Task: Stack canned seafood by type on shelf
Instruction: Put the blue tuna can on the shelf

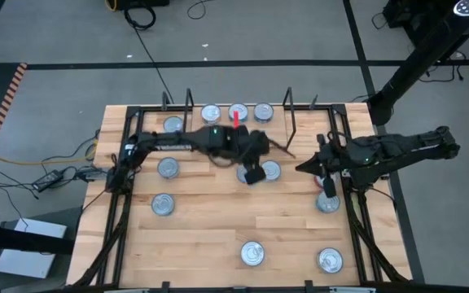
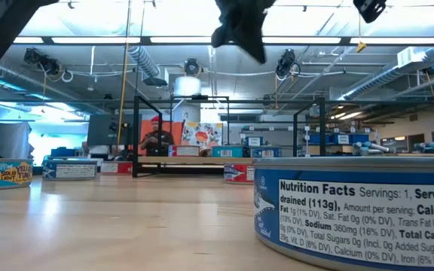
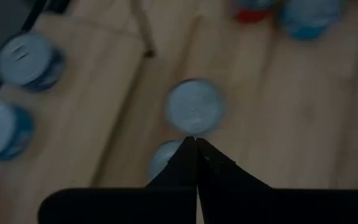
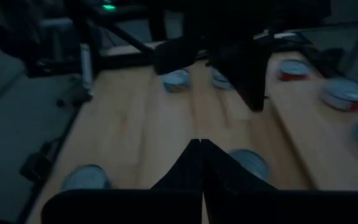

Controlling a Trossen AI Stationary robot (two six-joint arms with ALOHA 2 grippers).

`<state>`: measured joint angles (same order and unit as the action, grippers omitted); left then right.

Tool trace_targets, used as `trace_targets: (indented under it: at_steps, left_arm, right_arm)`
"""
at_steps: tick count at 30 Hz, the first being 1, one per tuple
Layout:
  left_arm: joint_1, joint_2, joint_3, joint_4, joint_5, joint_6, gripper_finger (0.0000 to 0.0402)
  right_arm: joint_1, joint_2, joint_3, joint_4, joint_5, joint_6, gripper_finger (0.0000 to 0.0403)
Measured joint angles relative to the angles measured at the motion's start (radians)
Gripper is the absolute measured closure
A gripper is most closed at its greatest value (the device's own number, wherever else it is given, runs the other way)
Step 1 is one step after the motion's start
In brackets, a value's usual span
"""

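Twelve tins of canned seafood can be counted from above, spread over the worktop (image 1: 218, 224). Nearest, along the front edge, two are set: one tin (image 1: 252, 253) at 6 o'clock and another (image 1: 330, 260) at 5 o'clock. In the low view one blue-labelled tin (image 2: 356, 214) fills the near right corner and blocks what lies behind it.

Farther in, two more tins are placed at the sides, one (image 1: 163, 204) at 8 o'clock and one (image 1: 327, 202) at 4 o'clock. At mid-depth four are found: a tin (image 1: 168, 168) at 9 o'clock, a red-marked one partly under the right claw and a pair near the centre, of which one (image 1: 271, 170) lies clear and the other (image 1: 242, 173) is partly covered by the left claw (image 1: 253, 175). That claw is held above the pair with its fingers pressed together and nothing between them.

The right claw (image 1: 304, 167) is held at 3 o'clock, well apart from the pair, its fingers likewise closed on nothing.

At the far edge one shelf (image 1: 194, 122) is seen at 12 o'clock, between two black wire end frames (image 1: 290, 110). Three tins are lined on it: a red-marked one (image 1: 238, 112) at the left end, then two blue ones. One last tin (image 1: 173, 124) lies at 11 o'clock, beside the shelf's end.

Beyond the worktop a person (image 2: 157, 135) in red is seen.
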<state>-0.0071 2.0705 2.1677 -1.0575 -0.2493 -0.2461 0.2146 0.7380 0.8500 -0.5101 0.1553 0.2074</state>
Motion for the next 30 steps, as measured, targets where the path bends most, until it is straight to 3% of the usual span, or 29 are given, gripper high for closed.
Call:
trace_targets:
  at_steps: [5, 10, 16, 22, 30]
  left_arm:
    - [-0.092, 0.0, 0.0, 0.096, -0.009, -0.02, 0.0401]
    - [-0.157, 0.0, 0.0, 0.143, -0.035, -0.02, 0.0401]
    - [-0.204, -0.003, -0.068, 0.287, -0.038, -0.022, 0.0402]
    - [-0.234, -0.002, -0.206, 0.544, -0.002, -0.061, 0.0401]
    - [-0.27, -0.047, -0.35, 0.655, 0.005, -0.077, 0.0402]
  right_arm:
    - [0.004, 0.0, -0.096, 0.183, -0.071, 0.037, 0.0398]
    - [0.029, 0.003, -0.124, 0.233, -0.071, 0.051, 0.0398]
    - [0.052, 0.01, -0.124, 0.231, -0.069, 0.052, 0.0398]
    - [0.063, 0.01, -0.124, 0.197, -0.067, 0.087, 0.0398]
    - [0.114, 0.048, -0.082, 0.083, -0.007, 0.116, 0.0398]
